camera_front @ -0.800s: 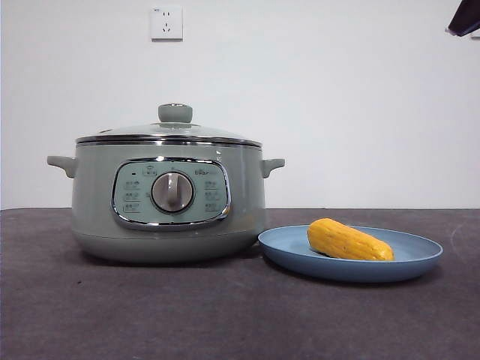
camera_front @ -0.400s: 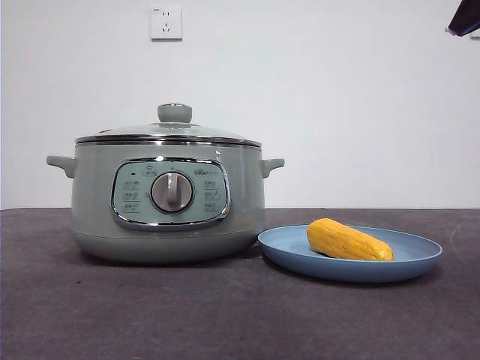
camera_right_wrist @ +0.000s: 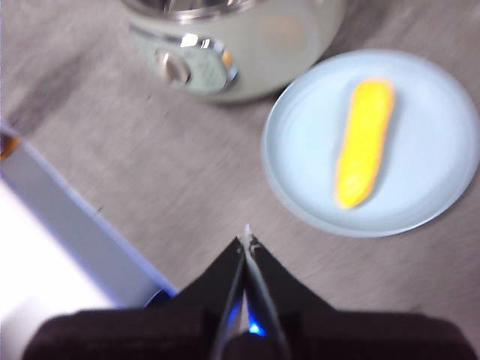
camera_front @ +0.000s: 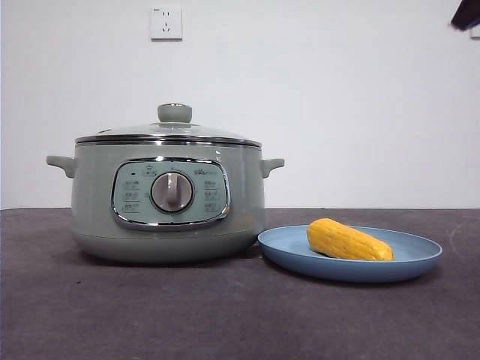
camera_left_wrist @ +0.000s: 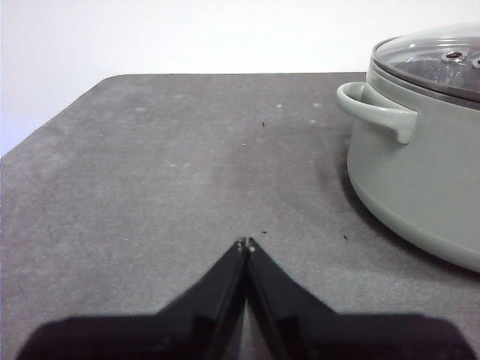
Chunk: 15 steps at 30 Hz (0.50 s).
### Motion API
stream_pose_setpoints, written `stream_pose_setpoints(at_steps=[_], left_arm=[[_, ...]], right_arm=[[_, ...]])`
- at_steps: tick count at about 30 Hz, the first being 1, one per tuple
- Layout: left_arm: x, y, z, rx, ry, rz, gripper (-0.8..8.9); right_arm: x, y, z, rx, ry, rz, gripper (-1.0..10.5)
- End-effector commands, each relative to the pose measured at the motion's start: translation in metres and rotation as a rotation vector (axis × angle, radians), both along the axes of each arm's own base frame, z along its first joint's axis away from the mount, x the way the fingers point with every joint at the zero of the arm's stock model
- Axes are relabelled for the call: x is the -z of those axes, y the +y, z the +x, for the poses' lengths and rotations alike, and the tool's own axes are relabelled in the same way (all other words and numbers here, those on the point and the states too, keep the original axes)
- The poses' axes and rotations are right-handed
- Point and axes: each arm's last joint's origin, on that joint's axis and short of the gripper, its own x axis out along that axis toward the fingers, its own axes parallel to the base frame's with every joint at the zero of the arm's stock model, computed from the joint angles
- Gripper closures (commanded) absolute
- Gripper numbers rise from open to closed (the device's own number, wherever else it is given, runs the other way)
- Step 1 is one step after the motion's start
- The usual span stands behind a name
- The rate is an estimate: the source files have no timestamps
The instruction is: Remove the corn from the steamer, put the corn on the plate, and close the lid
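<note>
The yellow-orange corn [camera_front: 349,240] [camera_right_wrist: 364,141] lies on the light-blue plate [camera_front: 420,255] [camera_right_wrist: 300,135], just right of the steamer [camera_front: 169,199] [camera_right_wrist: 232,45] [camera_left_wrist: 420,180]. The glass lid [camera_front: 169,131] [camera_left_wrist: 435,64] with its green knob [camera_front: 175,112] sits closed on the pot. My left gripper [camera_left_wrist: 246,244] is shut and empty, low over the dark table on the pot's handle side. My right gripper [camera_right_wrist: 247,240] is shut and empty, high above the table near the plate; in the front view only a black tip [camera_front: 465,13] shows at the top right corner.
A dark grey table [camera_front: 225,315] carries everything. A wall socket [camera_front: 166,22] sits on the white wall behind. In the right wrist view a pale blue-white edge [camera_right_wrist: 67,225] runs along the table's side.
The black tip at the top right corner of the front view has drawn back upward and shows smaller. The pot, lid, plate and corn have not moved.
</note>
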Motion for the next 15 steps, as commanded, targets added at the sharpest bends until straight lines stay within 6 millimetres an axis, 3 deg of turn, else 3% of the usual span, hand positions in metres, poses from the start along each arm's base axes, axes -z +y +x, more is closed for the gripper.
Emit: stream_pose_setpoints(at_steps=[1, 6, 9, 12, 15], left_arm=[[0.004, 0.0, 0.001, 0.001, 0.005, -0.008, 8.17], [0.004, 0.0, 0.001, 0.001, 0.005, -0.008, 8.17], [0.004, 0.0, 0.001, 0.001, 0.005, -0.008, 8.17], [0.004, 0.0, 0.001, 0.001, 0.005, -0.008, 8.17], [0.004, 0.0, 0.001, 0.001, 0.005, -0.008, 8.17]], right_arm=[[-0.008, -0.008, -0.006, 0.03, -0.11, 0.015, 9.5], [-0.027, -0.026, -0.023, 0.165, -0.327, 0.09, 9.5], [-0.027, -0.034, -0.03, 0.236, -0.436, 0.107, 9.5], [-0.013, -0.039, -0.032, 0.292, -0.509, 0.139, 9.5], [0.017, -0.041, -0.031, 0.327, -0.581, 0.181, 9.5]])
